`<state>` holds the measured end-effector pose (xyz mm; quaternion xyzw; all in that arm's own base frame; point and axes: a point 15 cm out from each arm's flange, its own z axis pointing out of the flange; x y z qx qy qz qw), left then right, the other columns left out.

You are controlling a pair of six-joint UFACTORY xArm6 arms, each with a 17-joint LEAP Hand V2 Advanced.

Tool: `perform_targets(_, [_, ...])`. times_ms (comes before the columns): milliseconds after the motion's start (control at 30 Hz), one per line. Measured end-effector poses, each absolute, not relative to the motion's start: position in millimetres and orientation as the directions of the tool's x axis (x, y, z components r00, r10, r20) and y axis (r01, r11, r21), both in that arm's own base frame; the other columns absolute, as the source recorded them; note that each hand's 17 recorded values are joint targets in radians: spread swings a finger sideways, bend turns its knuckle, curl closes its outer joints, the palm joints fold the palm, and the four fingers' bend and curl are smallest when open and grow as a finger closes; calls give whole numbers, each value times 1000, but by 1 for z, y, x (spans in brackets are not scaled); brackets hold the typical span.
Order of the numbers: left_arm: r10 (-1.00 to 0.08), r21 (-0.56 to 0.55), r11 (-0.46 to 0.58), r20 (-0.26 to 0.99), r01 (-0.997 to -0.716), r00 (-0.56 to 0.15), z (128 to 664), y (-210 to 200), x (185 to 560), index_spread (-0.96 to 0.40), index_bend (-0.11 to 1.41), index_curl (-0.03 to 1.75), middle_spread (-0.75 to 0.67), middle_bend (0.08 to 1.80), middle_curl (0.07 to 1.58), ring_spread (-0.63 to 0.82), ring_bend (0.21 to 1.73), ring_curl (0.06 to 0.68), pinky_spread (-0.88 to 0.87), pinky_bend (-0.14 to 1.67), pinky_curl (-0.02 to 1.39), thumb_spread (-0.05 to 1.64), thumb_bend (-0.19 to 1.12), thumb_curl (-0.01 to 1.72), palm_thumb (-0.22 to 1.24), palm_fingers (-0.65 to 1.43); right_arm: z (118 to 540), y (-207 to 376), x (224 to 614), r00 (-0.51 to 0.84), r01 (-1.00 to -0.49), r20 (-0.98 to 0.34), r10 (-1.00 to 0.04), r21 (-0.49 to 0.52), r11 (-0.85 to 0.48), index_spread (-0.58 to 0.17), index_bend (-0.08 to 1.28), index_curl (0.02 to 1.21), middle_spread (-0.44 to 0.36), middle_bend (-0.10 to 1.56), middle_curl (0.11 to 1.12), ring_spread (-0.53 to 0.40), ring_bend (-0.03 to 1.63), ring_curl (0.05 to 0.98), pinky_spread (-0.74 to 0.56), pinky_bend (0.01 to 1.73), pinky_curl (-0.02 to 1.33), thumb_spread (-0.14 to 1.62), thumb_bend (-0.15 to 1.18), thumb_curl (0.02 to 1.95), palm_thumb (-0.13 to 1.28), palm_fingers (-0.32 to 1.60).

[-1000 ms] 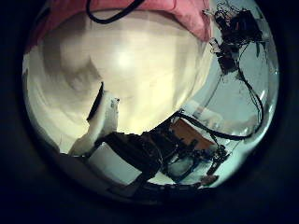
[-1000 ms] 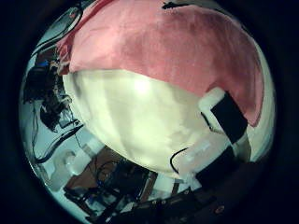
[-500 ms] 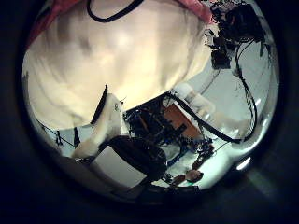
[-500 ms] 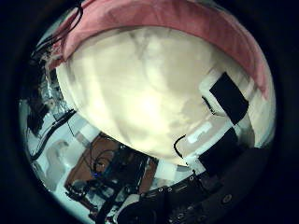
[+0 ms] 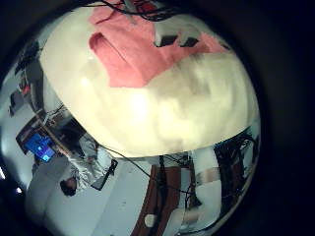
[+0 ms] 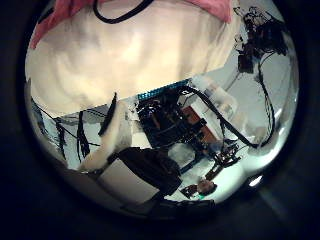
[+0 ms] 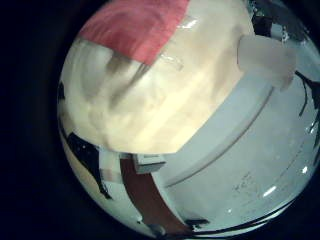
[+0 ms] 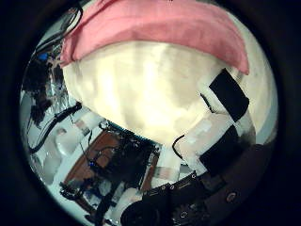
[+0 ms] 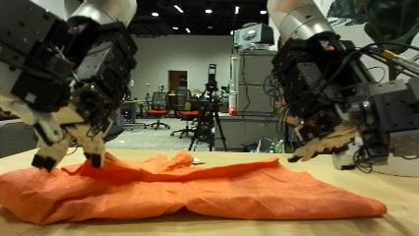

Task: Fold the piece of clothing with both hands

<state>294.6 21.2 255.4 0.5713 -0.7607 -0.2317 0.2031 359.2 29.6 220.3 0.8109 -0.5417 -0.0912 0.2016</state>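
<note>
In the outside view an orange cloth [image 9: 197,187] lies rumpled and spread on the light wooden table [image 9: 393,221]. My left hand [image 9: 72,88] hangs over one end of it, fingers pointing down and relaxed, fingertips [image 9: 91,155] at a raised ridge of the cloth. My right hand [image 9: 321,93] hangs just above the other end, fingers loosely bent and holding nothing. The cloth also shows on the table in the left little finger side palm view [image 5: 138,54], in the left thumb side palm view [image 6: 65,12], in the right little finger side palm view [image 7: 140,30] and in the right thumb side palm view [image 8: 150,28].
The table's edge runs close to both hands in the left thumb side palm view [image 6: 120,95] and the right thumb side palm view [image 8: 122,127], with equipment on the floor beyond it. A tripod [image 9: 209,108] and office chairs stand behind the table.
Both thumb side views have shifted, so both hands have moved. The left one now shows less table and more floor past the edge. The right one shows more cloth than half a second ago.
</note>
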Motion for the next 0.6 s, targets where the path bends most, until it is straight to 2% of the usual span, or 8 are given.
perform_targets(100, [-964, 531, 247, 55, -811, -259, 273, 14, 304, 147, 162, 311, 283, 183, 278, 494, 426, 244, 426, 357, 320, 1283, -12, 286, 579, -11, 225, 4, 367, 357, -862, 61, -932, 407, -303, -331, 151, 370, -112, 214, 362, -13, 293, 242, 156, 230, 280, 1464, 106, 522, 814, 306])
perform_targets(167, [-966, 502, 251, 68, -828, -251, 279, 9, 308, 146, 162, 310, 281, 184, 280, 495, 425, 243, 427, 358, 321, 1283, -12, 286, 578, -12, 226, -3, 377, 362, -866, 58, -930, 391, -312, -331, 137, 349, -90, 178, 351, 18, 291, 247, 173, 275, 296, 1383, 8, 469, 695, 233])
perform_targets(233, [-966, 482, 252, 72, -839, -249, 283, 8, 313, 144, 162, 309, 286, 183, 280, 497, 424, 242, 425, 355, 321, 1277, -18, 285, 567, -20, 216, -8, 382, 364, -862, 54, -930, 398, -314, -331, 144, 338, -83, 181, 346, 30, 294, 247, 179, 289, 298, 1358, -13, 455, 678, 226])
perform_targets(267, [-966, 475, 254, 74, -842, -249, 284, 7, 314, 138, 158, 307, 292, 179, 279, 500, 427, 243, 432, 354, 321, 1265, -28, 282, 542, -25, 210, -9, 384, 367, -860, 51, -929, 400, -317, -325, 127, 324, -49, 164, 337, 51, 291, 247, 192, 319, 308, 1294, -45, 433, 630, 161])
perform_targets(467, [-965, 436, 258, 86, -862, -246, 282, 1, 322, 134, 156, 300, 311, 178, 276, 513, 425, 241, 440, 350, 321, 1188, -38, 264, 412, -31, 176, -9, 409, 385, -867, 64, -921, 367, -337, -316, 147, 297, -13, 196, 332, 83, 321, 254, 205, 346, 313, 1135, -30, 394, 608, 150])
perform_targets(600, [-965, 430, 260, 100, -865, -241, 281, -2, 322, 138, 157, 297, 315, 178, 275, 517, 421, 238, 441, 349, 322, 1157, -25, 264, 385, -31, 152, -13, 417, 402, -858, 83, -912, 382, -343, -301, 149, 288, -6, 204, 337, 91, 334, 258, 198, 345, 312, 1065, -26, 380, 616, 160])
